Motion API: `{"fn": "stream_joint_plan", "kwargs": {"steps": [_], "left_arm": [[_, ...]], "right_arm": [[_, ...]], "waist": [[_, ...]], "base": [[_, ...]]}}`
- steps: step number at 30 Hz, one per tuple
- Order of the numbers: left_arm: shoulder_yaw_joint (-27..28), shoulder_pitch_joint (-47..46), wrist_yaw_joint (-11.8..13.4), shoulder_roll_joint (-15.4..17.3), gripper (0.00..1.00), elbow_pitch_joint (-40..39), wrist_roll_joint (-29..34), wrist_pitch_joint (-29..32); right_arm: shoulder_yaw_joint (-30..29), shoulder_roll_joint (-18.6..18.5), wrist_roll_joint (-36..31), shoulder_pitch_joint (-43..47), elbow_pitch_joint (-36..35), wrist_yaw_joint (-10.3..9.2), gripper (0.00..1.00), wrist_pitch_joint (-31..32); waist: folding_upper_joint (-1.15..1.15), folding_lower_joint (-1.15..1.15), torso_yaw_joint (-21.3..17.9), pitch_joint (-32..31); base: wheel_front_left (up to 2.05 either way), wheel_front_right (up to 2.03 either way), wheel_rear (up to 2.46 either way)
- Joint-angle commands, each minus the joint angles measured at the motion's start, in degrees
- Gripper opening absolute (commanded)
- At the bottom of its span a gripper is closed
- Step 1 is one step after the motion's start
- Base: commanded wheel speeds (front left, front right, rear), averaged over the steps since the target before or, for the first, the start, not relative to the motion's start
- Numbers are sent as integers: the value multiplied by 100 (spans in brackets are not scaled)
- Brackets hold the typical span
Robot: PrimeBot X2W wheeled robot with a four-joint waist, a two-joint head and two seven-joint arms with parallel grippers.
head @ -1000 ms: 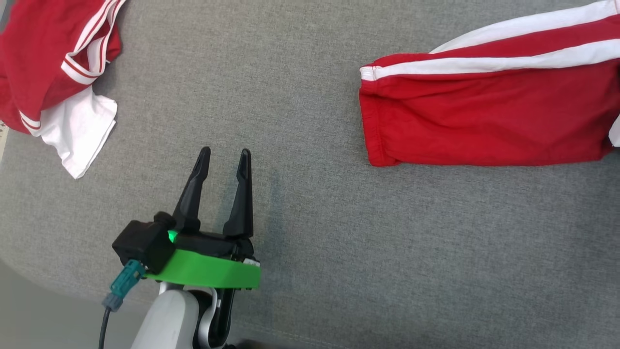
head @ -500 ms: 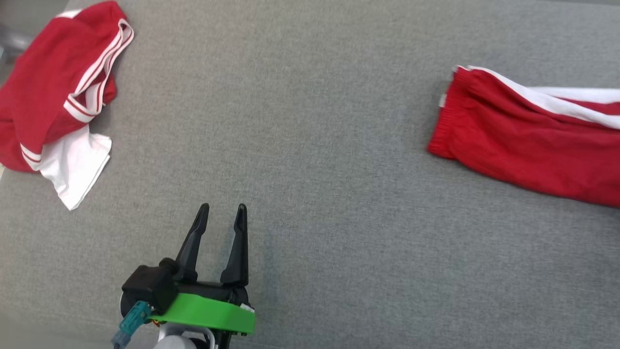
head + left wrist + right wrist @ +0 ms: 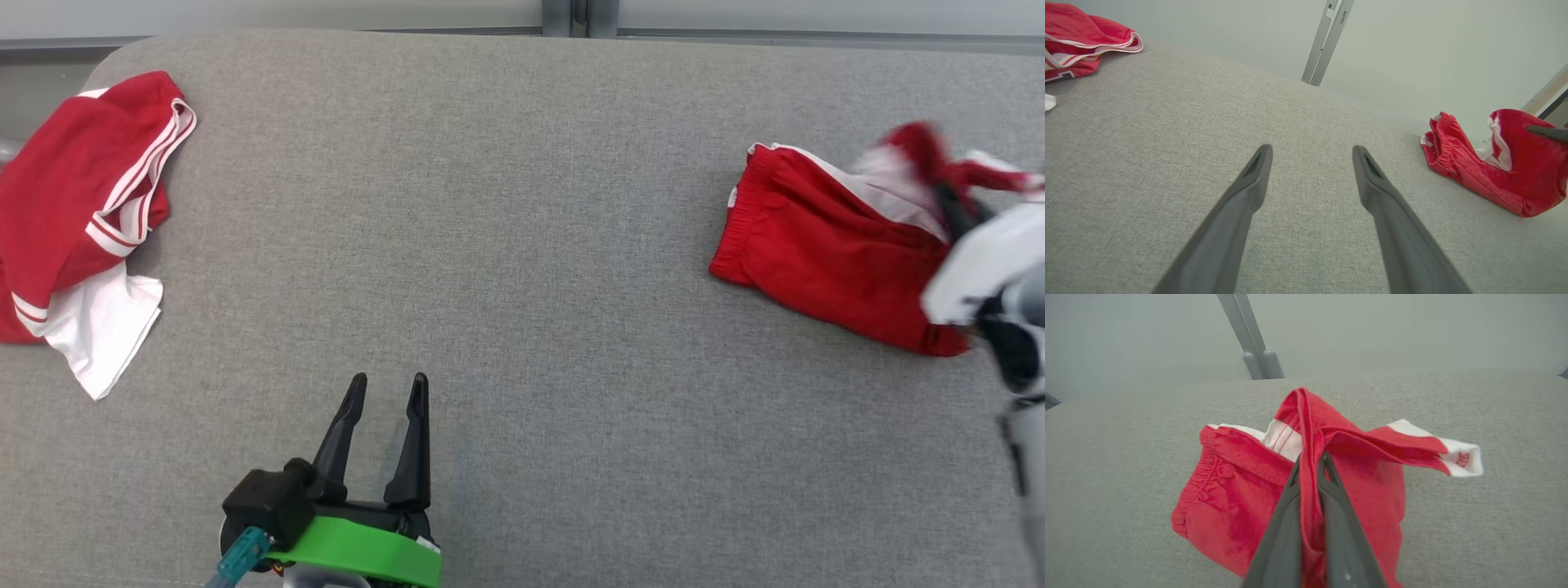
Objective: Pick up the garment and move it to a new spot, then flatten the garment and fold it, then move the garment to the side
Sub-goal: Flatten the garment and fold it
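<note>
Clamping a garment (image 3: 1224, 502) fold, the right gripper (image 3: 1310, 458) reaches in from the right. The left gripper (image 3: 389, 380) hovers near, fingers (image 3: 1249, 188) apart

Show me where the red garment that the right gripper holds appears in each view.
Head view: the red garment sits at the right edge, mid-height.
Left wrist view: the garment lies far right, mid-height.
Right wrist view: it is in the centre, pinched in the right gripper.
Shared landmark: the grey post behind the surface's far edge, near the top of every view.
</note>
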Motion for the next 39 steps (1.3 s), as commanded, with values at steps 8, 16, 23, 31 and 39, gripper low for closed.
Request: {"fn": "stream_joint_plan", "kwargs": {"steps": [8, 16, 23, 31, 39], "left_arm": [[-88, -95, 63, 12, 100, 173, -87, -2], [-91, 83, 87, 12, 100, 313, -56, -2], [-150, 78, 39, 12, 100, 441, 4, -2], [-185, 67, -19, 11, 100, 571, -8, -2], [-303, 63, 9, 12, 100, 700, -156, -2]], "right_arm": [[1028, 519, -224, -576, 875, -2, 0, -14], [1037, 488, -47, -738, 1081, -1, 0, -279], [1243, 427, -86, -627, 1157, -2, 0, -188], [1627, 426, -42, -774, 1327, -2, 100, 8], [1870, 335, -208, -964, 1628, -1, 100, -133]], "waist": [[0, 0, 206, -49], [0, 0, 335, -163], [0, 0, 335, -197], [0, 0, 413, -211], [0, 0, 674, -321]], "base": [[0, 0, 0], [0, 0, 0], [0, 0, 0], [0, 0, 0], [0, 0, 0]]}}
